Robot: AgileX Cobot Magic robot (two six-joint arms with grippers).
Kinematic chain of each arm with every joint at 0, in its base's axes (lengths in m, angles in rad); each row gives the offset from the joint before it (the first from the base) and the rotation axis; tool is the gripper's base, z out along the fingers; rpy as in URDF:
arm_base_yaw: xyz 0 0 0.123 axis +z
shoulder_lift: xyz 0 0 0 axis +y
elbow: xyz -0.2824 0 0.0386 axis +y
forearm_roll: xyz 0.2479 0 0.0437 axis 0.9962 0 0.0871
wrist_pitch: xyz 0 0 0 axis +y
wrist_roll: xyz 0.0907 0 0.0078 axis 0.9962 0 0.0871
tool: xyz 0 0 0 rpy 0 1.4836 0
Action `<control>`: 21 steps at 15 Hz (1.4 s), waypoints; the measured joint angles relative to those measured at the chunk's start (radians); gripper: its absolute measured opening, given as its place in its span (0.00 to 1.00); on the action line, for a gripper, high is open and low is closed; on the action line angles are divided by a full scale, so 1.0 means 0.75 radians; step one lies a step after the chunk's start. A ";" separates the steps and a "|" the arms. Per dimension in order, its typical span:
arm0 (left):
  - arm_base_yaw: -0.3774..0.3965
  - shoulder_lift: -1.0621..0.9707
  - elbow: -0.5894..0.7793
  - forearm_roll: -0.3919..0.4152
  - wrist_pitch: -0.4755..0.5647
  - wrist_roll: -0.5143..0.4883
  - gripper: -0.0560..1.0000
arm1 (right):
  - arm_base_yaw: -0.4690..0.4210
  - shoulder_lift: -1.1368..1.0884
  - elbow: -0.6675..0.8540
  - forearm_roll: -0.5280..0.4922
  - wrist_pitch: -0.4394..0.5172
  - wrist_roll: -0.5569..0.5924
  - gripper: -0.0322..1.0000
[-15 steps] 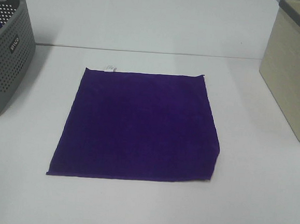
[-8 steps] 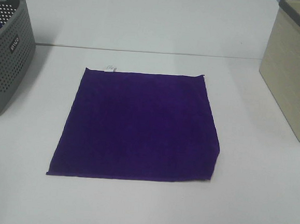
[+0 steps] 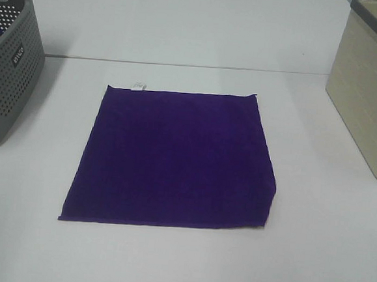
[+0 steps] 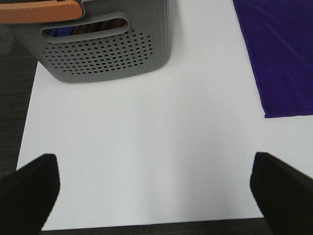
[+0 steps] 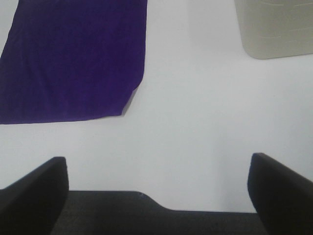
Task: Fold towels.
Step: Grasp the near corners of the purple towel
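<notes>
Plainly, the left gripper (image 4: 154, 169) stands with its two black fingers (image 4: 29, 191) spread wide apart and nothing between them. It hangs over the bare white bench top (image 4: 146, 137) by the front-left corner. The right gripper (image 5: 156, 166) is likewise spread wide and holds nothing. It hangs above the bench's front edge, toward the right side.

Between the two, a purple square cloth towel (image 3: 174, 159) lies flat and unfolded on the middle of the bench. Its near edge lies well back from the front edge and a small white tag (image 3: 138, 85) sits on its far edge. In the right wrist view its near-right corner (image 5: 128, 100) looks slightly lifted, with a thin shadow beneath.

At the left edge, well apart from the towel, stands a grey perforated plastic basket (image 3: 5, 68) with cut-out handles and some cloth dimly visible inside. At the right edge stands a beige ribbed plastic bin (image 3: 368, 96) with a dark rim.
</notes>
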 joint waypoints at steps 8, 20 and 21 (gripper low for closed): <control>0.000 1.024 -0.487 -0.423 0.003 0.137 0.99 | 0.000 0.960 -0.401 0.137 -0.072 -0.100 0.96; 0.000 2.029 -0.501 -0.944 -0.204 0.741 0.99 | 0.000 1.653 -0.401 0.629 -0.272 -0.585 0.96; 0.000 2.069 -0.501 -0.951 -0.221 0.759 0.99 | 0.000 1.705 -0.395 0.631 -0.277 -0.597 0.96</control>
